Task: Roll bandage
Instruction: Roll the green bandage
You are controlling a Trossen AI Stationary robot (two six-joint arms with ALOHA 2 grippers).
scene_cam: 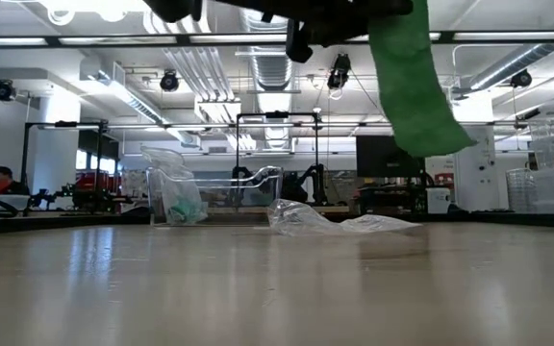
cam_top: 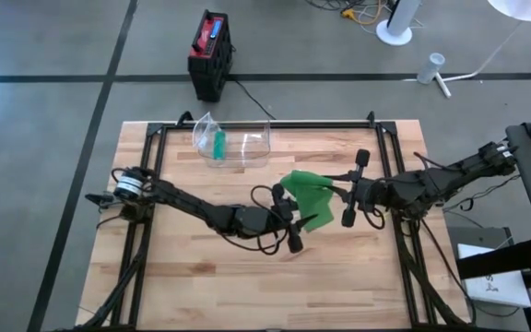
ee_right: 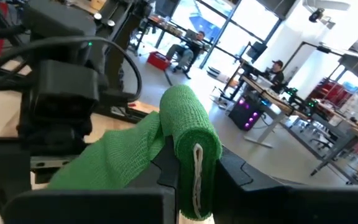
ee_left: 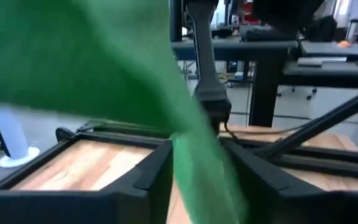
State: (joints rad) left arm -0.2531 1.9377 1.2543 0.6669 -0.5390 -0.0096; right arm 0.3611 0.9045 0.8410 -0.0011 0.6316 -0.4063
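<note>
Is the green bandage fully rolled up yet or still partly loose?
Partly rolled. The right gripper pinches the rolled end of the green bandage, while a loose tail hangs off toward the left gripper.

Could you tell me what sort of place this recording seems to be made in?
Probably an open robotics lab or workshop: a wooden table on a concrete floor, rows of workbenches with seated people behind, and exposed ceiling ducts overhead.

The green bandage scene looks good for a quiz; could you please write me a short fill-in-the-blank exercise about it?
1. The bandage held between the two grippers is ____ in colour.
2. The right gripper is shut on the ____ end of the bandage.
3. The clear plastic bag lies on the ____ table.
4. In the low view the bandage hangs ____ the table.

Missing words: green; rolled; wooden; above
</note>
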